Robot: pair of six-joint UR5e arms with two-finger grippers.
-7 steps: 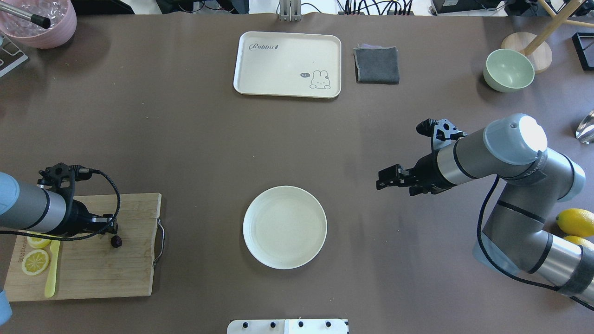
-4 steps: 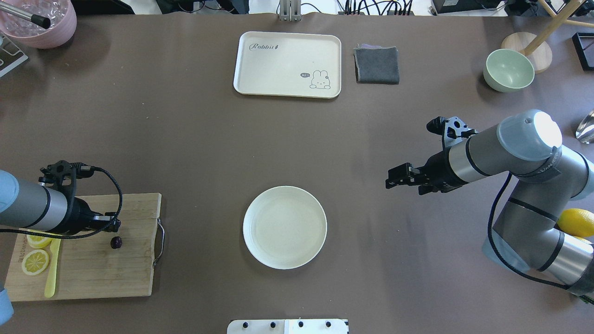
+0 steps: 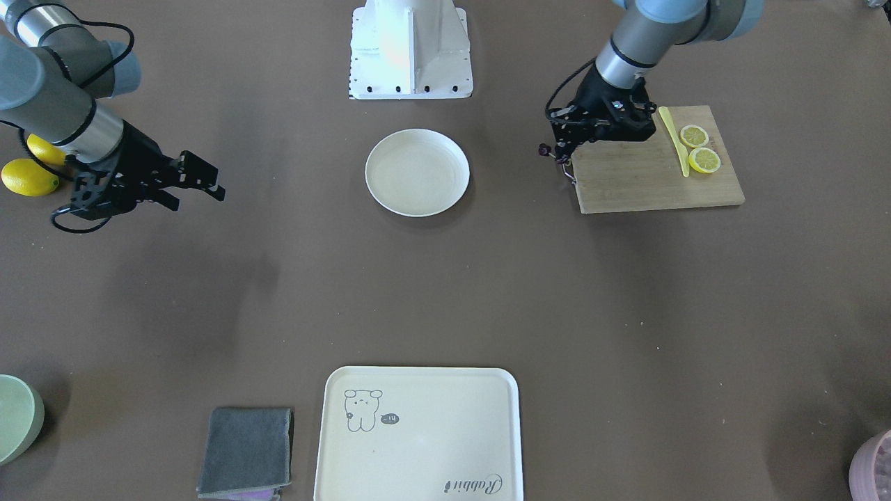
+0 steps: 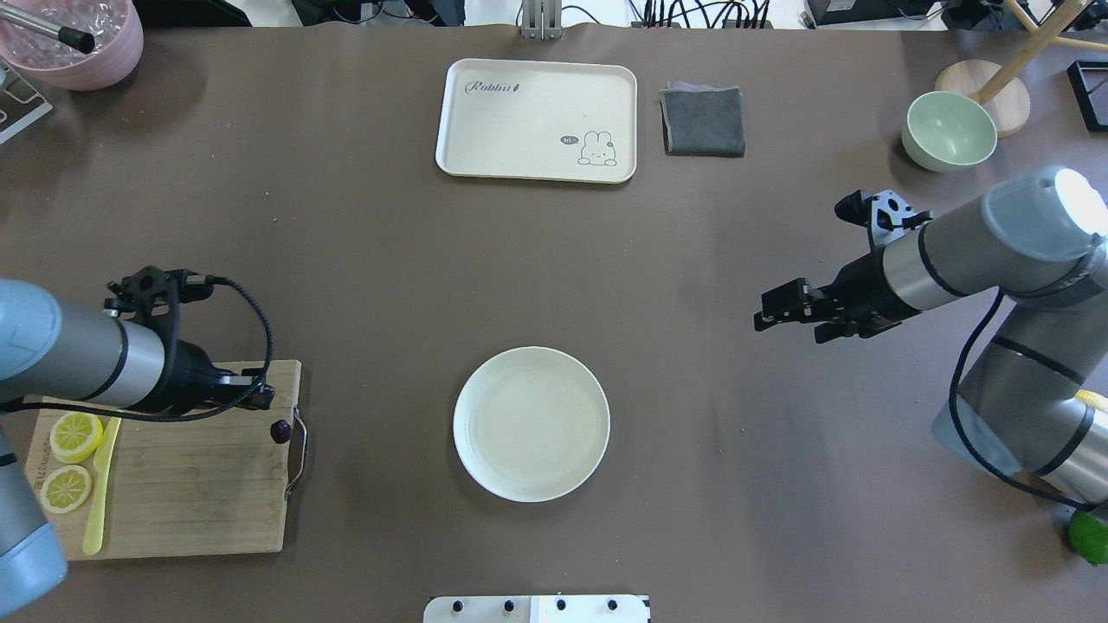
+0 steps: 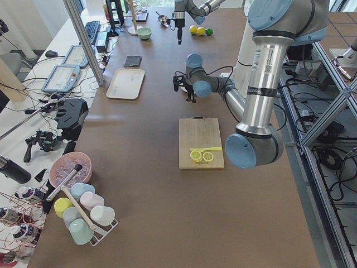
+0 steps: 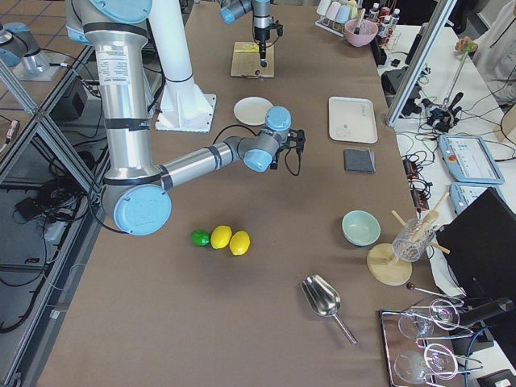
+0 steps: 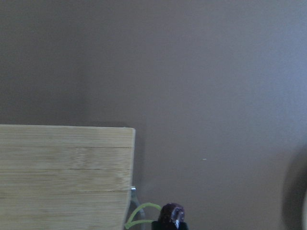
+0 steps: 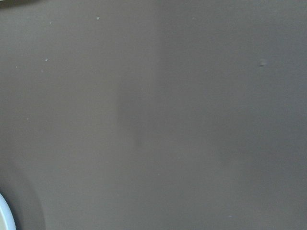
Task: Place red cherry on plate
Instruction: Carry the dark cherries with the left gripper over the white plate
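Observation:
My left gripper (image 4: 268, 405) is shut on the red cherry (image 4: 280, 430), a tiny dark purple-red fruit hanging just below the fingertips. It is in the air over the right edge of the wooden cutting board (image 4: 190, 493), by its metal handle. From the front, the cherry (image 3: 543, 149) hangs at the tip of the left gripper (image 3: 558, 145). The left wrist view shows the cherry (image 7: 171, 212) at its bottom edge, with a pale green stem beside it. The round cream plate (image 4: 531, 424) lies empty to the right of the cherry. Far right of the plate, my right gripper (image 4: 769, 310) hovers open and holds nothing.
Two lemon slices (image 4: 76, 435) and a yellow knife (image 4: 97, 502) lie on the board's left end. A cream tray (image 4: 537, 119), grey cloth (image 4: 703, 121) and green bowl (image 4: 949, 130) sit at the far side. A pink bowl (image 4: 74, 39) is far left.
My left gripper has risen and carried the cherry rightward from the middle of the board to its right edge, toward the plate. The right arm has drawn back to the right.

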